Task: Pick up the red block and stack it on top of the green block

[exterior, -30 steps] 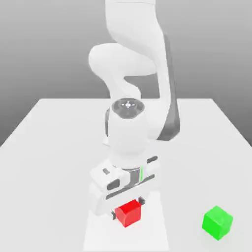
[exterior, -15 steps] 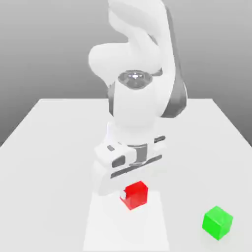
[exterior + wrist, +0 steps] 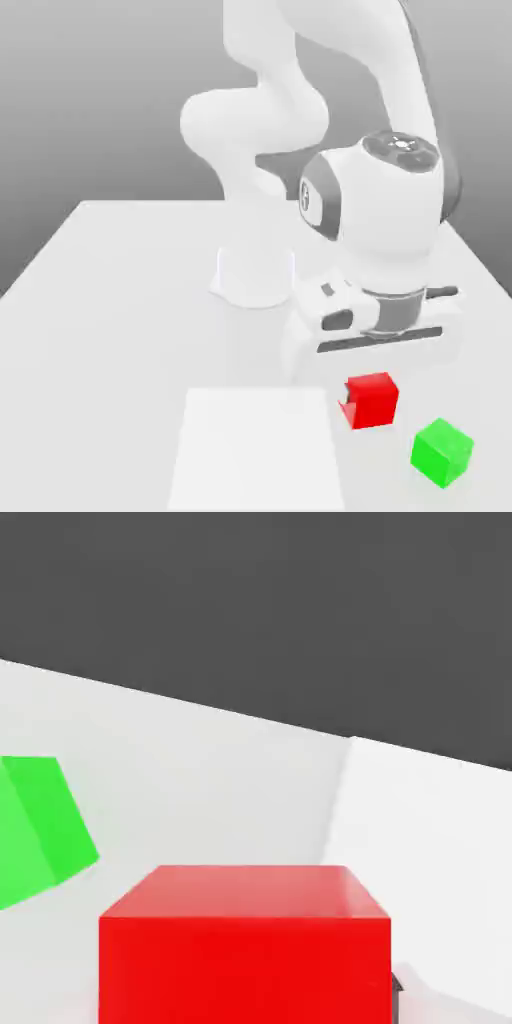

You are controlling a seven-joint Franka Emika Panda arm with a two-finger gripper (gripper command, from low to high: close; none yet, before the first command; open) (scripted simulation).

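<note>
And here we are with the claw pinching the red block, carrying it above the table, between the white square and the green block, which is sitting out toward the exterior view's right. The lift looks done, so the crossing seems to be the step in hand, and this is where trouble could be brewing! The red block is hanging near the green one but not over it, and if the arm is travelling too low, its lower edge could be clipping the green block and shoving it out of place. Watch the angles, too: the green block is standing turned relative to the red one, so without a matching twist of the wrist, corners could be overhanging and the stack could be sitting askew. Then there's the grip: smooth faces, and a hard bump or jerky swing could be making the cube slip or tilt between the fingers. And the finish is looking delicate! Letting go off-centre could be sending the red block toppling over the side, letting go too high could be bouncing it off, and pressing too low could be skidding the green block away underneath.
</note>
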